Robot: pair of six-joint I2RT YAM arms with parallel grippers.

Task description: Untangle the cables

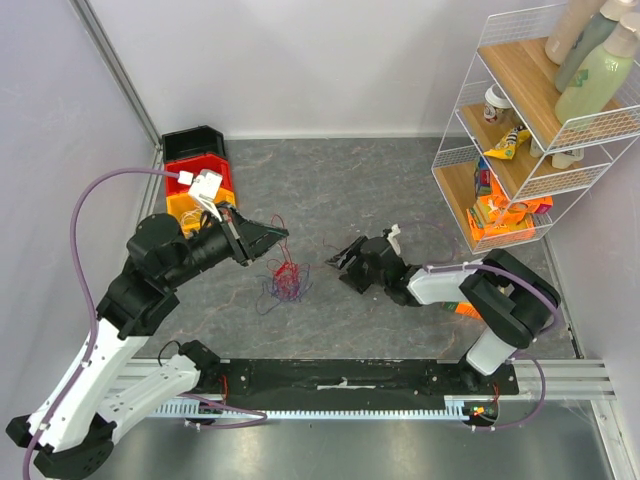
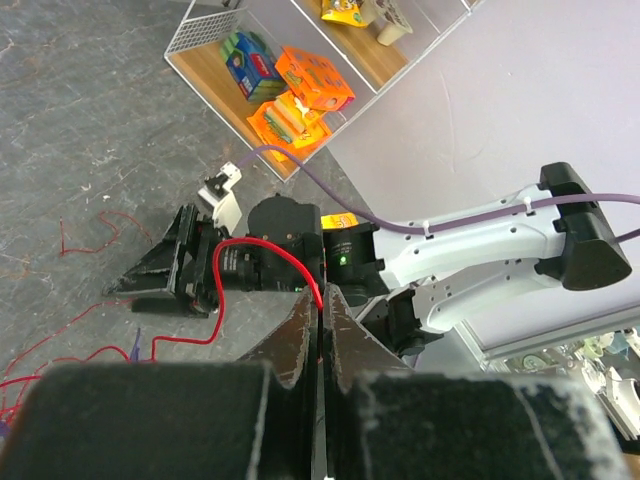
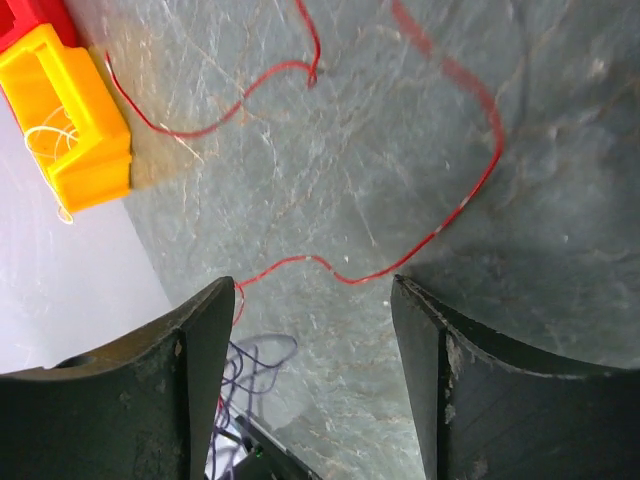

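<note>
1. Status of left gripper [image 2: 322, 305]: jaws pressed together, clamped on a red cable [image 2: 262, 246] at the very tips; raised above the table [image 1: 400, 190].
2. Run of red cable: arched out from the closed tips, then down toward the table surface.
3. Location of cables [image 1: 285, 283]: small loose tangle of red and purple strands on the table, just below the left gripper tips, between the two grippers.
4. Status of right gripper [image 3: 315, 320]: jaws wide apart, nothing between them; pointed down over a loose red strand [image 3: 440, 225] lying flat on the table.
5. Purple loops [image 3: 255, 355]: just beside one right finger.
6. Yellow bin [image 3: 75, 120]: at the far left table edge, thin pale strands against it.
7. Wire shelf [image 1: 520, 130]: far right, well apart from the tangle.
</note>
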